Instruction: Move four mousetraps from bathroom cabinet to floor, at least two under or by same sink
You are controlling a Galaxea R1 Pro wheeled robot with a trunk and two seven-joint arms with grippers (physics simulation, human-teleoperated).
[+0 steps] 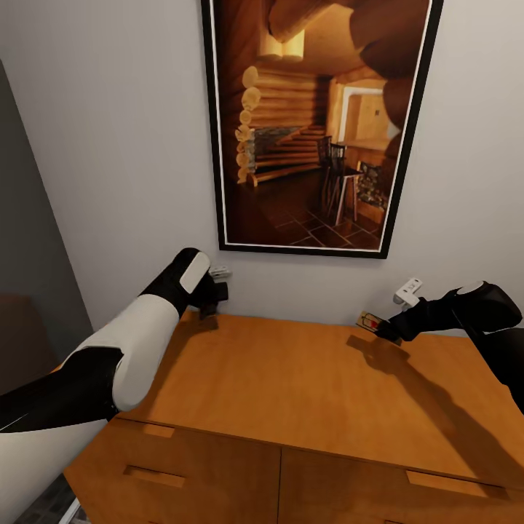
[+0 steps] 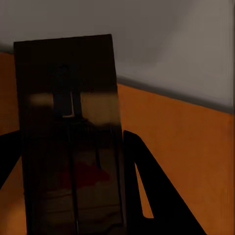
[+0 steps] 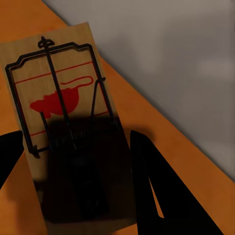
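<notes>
— Fingers of the right gripper pinch a mousetrap by its near end, at two o'clock on the cabinet top, close to the wall.

— And the left gripper?

— At ten o'clock, its black fingers sit either side of a second mousetrap; it looks clamped.

— Advice?

— I'd lift both straight up, boards level, clear of the picture frame, before turning toward the bathroom floor.

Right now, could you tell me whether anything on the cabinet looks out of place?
Nothing stands out. Each gripper, left and right, has a mousetrap between its fingers over the cabinet top, near the wall.
</notes>
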